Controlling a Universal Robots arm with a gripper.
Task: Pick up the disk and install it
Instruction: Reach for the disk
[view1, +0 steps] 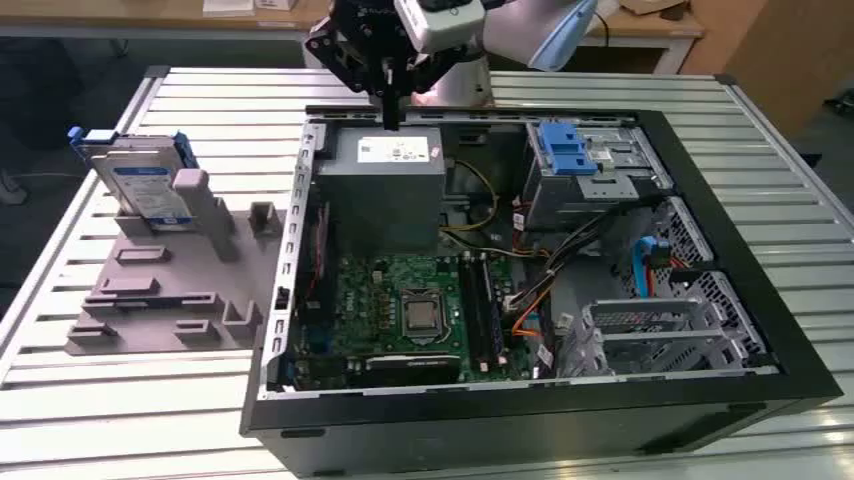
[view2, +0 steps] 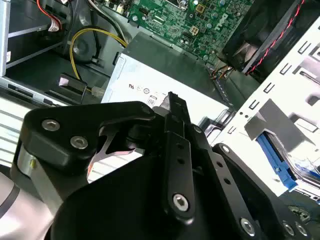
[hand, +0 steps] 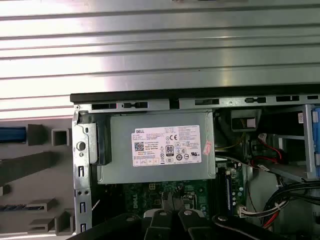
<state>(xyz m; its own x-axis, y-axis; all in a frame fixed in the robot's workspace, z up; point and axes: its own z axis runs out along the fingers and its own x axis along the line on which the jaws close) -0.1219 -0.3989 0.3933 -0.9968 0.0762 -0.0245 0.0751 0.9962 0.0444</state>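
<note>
The slatted metal table (view1: 134, 420) carries an open case (view1: 534, 440) and, on the exterior view's left, a grey stand (view1: 147, 290). The disk (view1: 144, 185) stands on edge in that stand, slightly tilted, its long axis looking near upright. My gripper (view1: 391, 115) hovers over the power supply (view1: 387, 175) by the case's far wall, fingers pinched together on nothing. From the fingers the disk lies well apart toward the exterior view's left, outside the case. Inside, the drive cage (view1: 594, 175) sits on the exterior view's right.

High exterior overview, wrist views share power supply (hand: 157, 150)
</note>
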